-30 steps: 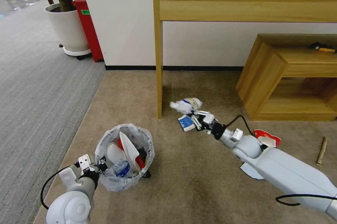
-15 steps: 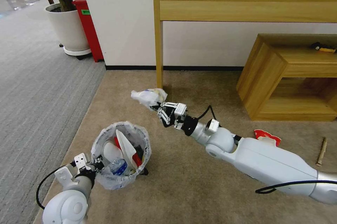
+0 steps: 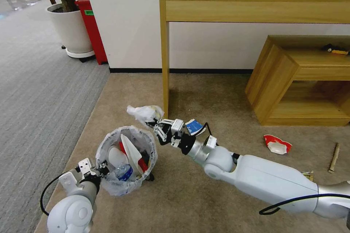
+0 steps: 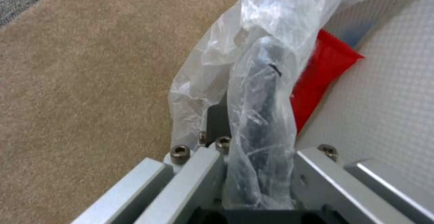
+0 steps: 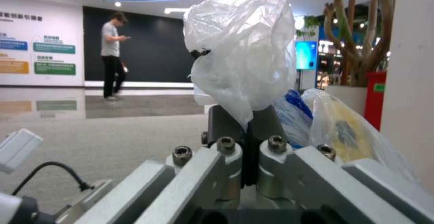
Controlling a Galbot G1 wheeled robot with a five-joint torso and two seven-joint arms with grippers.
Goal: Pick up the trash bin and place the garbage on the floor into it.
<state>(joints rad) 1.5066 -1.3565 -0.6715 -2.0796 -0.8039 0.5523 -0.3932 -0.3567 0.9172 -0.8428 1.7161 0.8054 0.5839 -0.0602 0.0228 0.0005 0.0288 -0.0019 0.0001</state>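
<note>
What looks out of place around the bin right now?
Litter remains on the floor: a red-white cup crushed on its side, a blue-white carton and a wooden stick. A white slipper pokes above the trash bin rim.

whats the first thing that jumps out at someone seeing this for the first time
The long white right arm reaches across the beige carpet, its right claw shut on a crumpled plastic bag just beyond the trash bin. The bin, stuffed with a bottle and red and white litter, is held at its rim by the left claw. A red-white cup lies on the carpet near the low wooden shelf.
</note>
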